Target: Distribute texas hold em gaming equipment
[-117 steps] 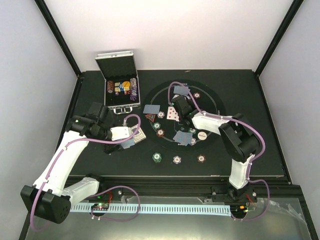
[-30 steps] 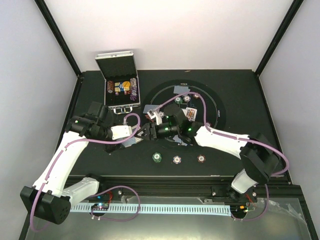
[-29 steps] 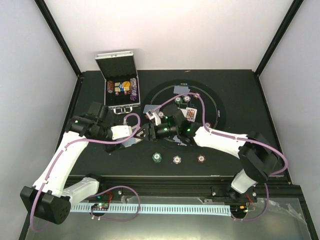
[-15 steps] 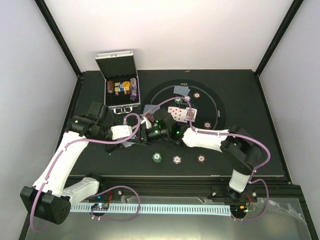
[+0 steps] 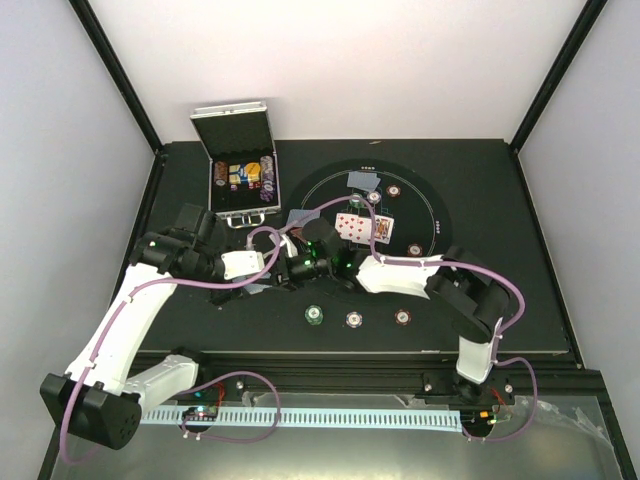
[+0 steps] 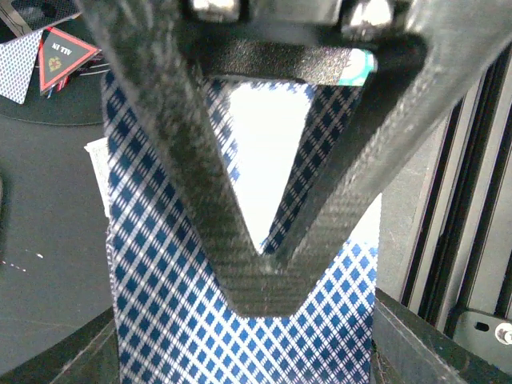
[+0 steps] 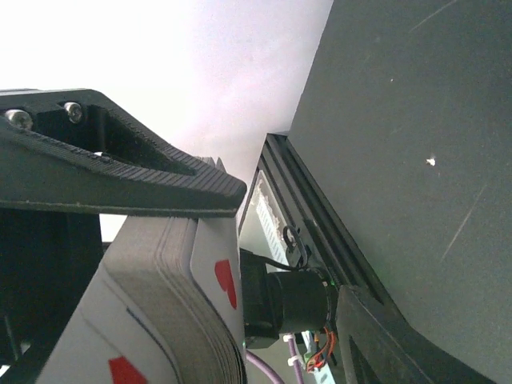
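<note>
Left claw (image 6: 258,316) is pinched flat on the card deck (image 6: 160,320), holding it above the desk (image 5: 500,300) just off the round mat's (image 5: 425,195) near-left rim. Right claw (image 5: 295,268) meets the deck, but I cannot tell its grip. The cards look light, slick and bendy, so I would slide one off by its free edge.

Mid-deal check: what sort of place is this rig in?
Probably a lab test booth staged as a poker table: plain white walls with black corner posts, a round black printed mat, an open silver hinged case.
</note>
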